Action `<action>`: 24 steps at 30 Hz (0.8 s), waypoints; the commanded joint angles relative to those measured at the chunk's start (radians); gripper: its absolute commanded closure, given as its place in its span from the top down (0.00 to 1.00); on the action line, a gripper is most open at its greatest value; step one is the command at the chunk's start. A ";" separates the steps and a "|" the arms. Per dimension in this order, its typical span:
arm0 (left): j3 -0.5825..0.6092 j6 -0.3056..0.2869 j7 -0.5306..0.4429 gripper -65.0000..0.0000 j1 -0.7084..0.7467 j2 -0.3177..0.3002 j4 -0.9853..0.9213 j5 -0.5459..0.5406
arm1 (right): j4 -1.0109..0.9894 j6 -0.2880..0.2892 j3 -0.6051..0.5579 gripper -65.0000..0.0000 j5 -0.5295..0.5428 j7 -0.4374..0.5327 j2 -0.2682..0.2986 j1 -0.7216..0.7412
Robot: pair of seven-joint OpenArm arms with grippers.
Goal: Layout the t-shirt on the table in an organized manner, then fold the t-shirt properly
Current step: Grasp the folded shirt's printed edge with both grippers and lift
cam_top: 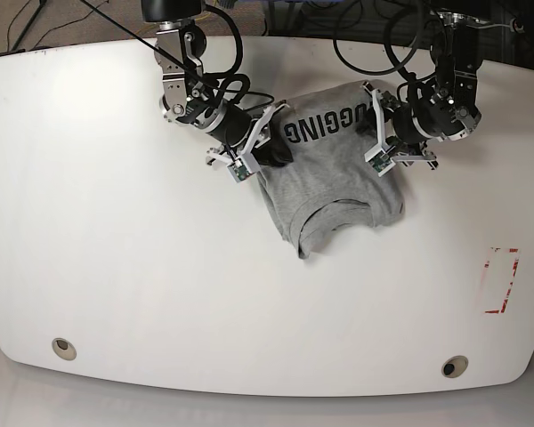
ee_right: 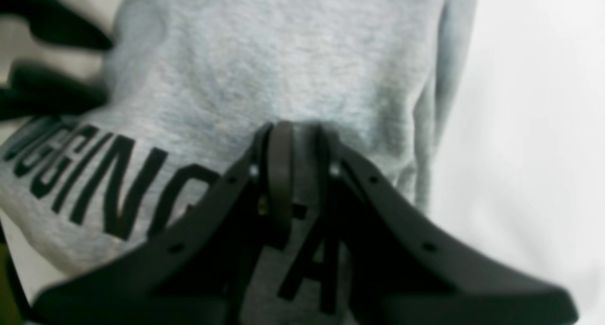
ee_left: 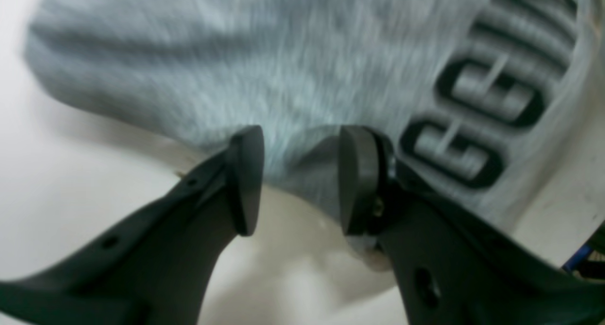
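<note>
The heather-grey t-shirt (cam_top: pixel 329 187) hangs bunched between my two grippers near the far middle of the white table (cam_top: pixel 116 249). Its black lettering reads upside down, and its lower part rests crumpled on the tabletop. My right gripper (cam_top: pixel 265 144), on the left of the base view, is shut on the cloth beside the lettering. In the right wrist view this gripper (ee_right: pixel 302 141) pinches the grey t-shirt (ee_right: pixel 264 55). My left gripper (cam_top: pixel 380 133) is over the other side. In the left wrist view its jaws (ee_left: pixel 301 178) stand apart with nothing gripped between them.
Two round metal grommets (cam_top: pixel 63 348) (cam_top: pixel 454 366) sit near the table's front edge. A red-lined rectangular mark (cam_top: pixel 501 280) lies at the right. Dark cables (cam_top: pixel 374 36) hang behind both arms at the back edge.
</note>
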 commanded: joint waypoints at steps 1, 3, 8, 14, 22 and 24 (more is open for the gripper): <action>0.011 0.002 -0.013 0.35 -0.061 -0.038 -0.052 -0.006 | -0.008 0.007 -0.002 0.12 -0.003 0.010 0.002 -0.005; 0.029 0.002 -0.013 0.35 -0.101 -0.041 -0.107 -0.006 | -0.003 0.006 -0.002 0.12 0.001 0.013 0.013 -0.020; 0.091 0.002 -0.015 0.35 -0.210 -0.043 -0.244 -0.005 | 0.040 0.006 -0.001 0.12 0.002 0.013 0.016 -0.054; 0.125 0.002 -0.009 0.35 -0.298 -0.043 -0.283 -0.006 | 0.071 0.001 -0.001 0.12 0.002 0.010 0.014 -0.075; 0.122 0.002 0.048 0.35 -0.301 -0.044 -0.173 -0.006 | 0.075 0.000 -0.001 0.12 0.002 0.007 0.014 -0.043; 0.122 0.002 0.060 0.35 -0.293 -0.050 -0.148 -0.006 | 0.086 0.000 -0.001 0.12 0.002 0.007 0.016 -0.035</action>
